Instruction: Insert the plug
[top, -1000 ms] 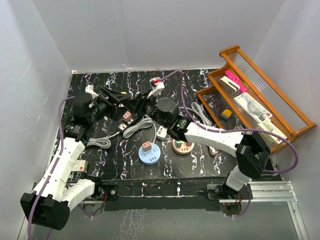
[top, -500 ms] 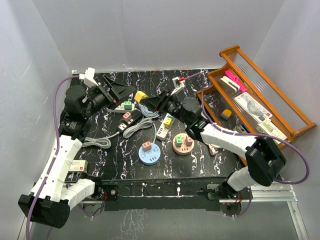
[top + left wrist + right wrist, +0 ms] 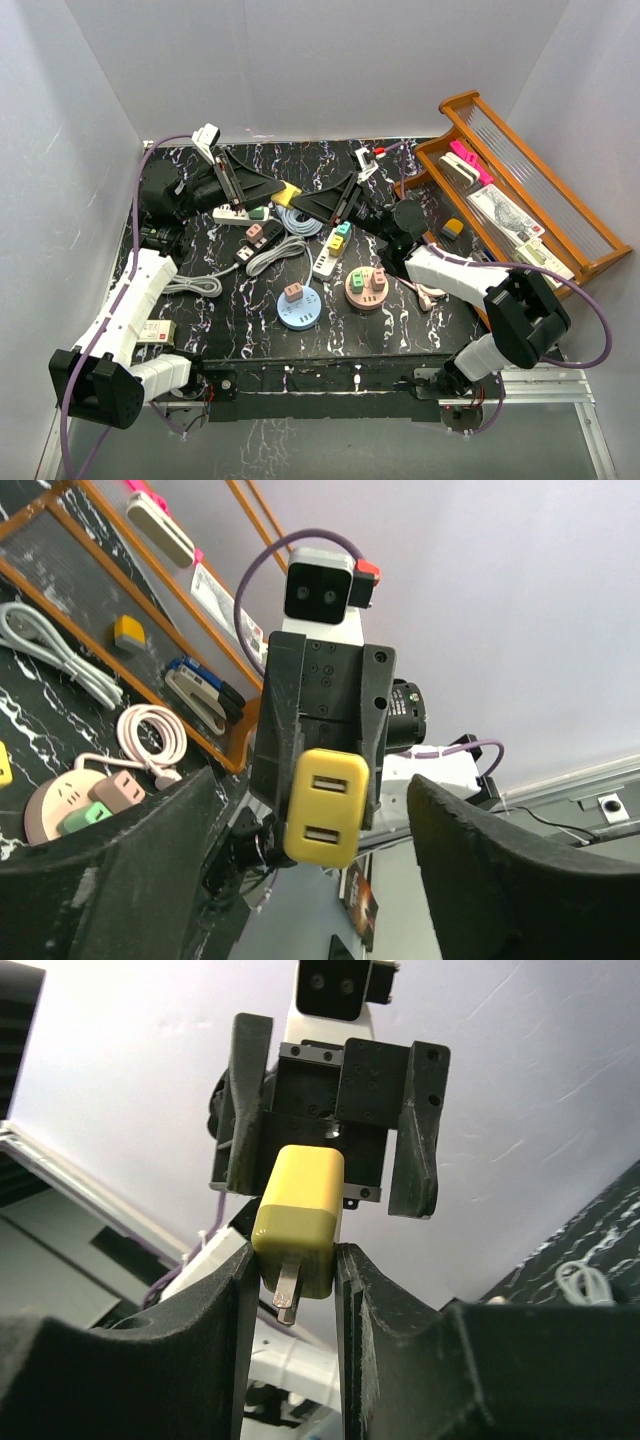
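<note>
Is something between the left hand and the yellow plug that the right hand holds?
Nothing visible does. The left hand is open and faces the yellow plug across bare air; only the right hand touches it.

We find the plug point(image 3: 287, 191) between the left gripper point(image 3: 268, 189) and right gripper point(image 3: 299, 203), behind the power strip point(image 3: 323, 264), left of the wooden rack point(image 3: 580, 262).

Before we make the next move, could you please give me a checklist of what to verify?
1. Hold on the yellow plug: ok, the right gripper is clamped on its sides.
2. State of the left gripper: ok, open, nothing held.
3. The prongs: ok, bare, pointing back toward the right wrist.
4. Free socket on the white power strip: cannot tell at this size.
5. Plug inserted: not ok, it is held in the air between the two arms.
</note>
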You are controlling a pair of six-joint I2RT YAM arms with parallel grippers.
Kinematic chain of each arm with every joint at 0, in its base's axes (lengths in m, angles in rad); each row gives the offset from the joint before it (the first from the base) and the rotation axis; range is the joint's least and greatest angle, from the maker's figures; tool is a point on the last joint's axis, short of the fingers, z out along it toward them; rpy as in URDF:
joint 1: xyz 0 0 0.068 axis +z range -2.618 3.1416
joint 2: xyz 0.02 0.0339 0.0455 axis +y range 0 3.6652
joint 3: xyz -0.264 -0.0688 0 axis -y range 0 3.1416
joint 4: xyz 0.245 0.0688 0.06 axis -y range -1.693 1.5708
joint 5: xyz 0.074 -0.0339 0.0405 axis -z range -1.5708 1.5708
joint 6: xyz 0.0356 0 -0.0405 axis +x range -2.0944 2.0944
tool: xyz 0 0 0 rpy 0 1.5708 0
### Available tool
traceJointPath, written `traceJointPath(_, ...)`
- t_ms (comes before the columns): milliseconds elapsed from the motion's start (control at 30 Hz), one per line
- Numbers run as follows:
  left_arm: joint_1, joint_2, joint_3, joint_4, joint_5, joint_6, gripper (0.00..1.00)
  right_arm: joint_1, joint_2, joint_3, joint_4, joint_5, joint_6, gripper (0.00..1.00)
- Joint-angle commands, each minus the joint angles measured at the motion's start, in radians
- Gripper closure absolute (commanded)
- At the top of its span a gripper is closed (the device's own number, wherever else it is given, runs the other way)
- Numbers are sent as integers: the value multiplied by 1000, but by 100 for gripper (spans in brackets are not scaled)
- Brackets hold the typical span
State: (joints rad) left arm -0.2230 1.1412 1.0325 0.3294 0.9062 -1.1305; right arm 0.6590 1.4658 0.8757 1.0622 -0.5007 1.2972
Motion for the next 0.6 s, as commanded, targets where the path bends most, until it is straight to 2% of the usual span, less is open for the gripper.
traceJointPath(0, -4, -31, 24, -2, 71, -11, 35, -3, 22, 16, 182, -45, 106, 82)
traceJointPath(233, -3, -39, 20, 32, 116, -61, 59, -3, -4, -20, 140, -12, 70, 82)
traceJointPath(567, -3, -45, 56, -97, 152, 29, 65, -6, -31, 31, -81, 15, -87, 80)
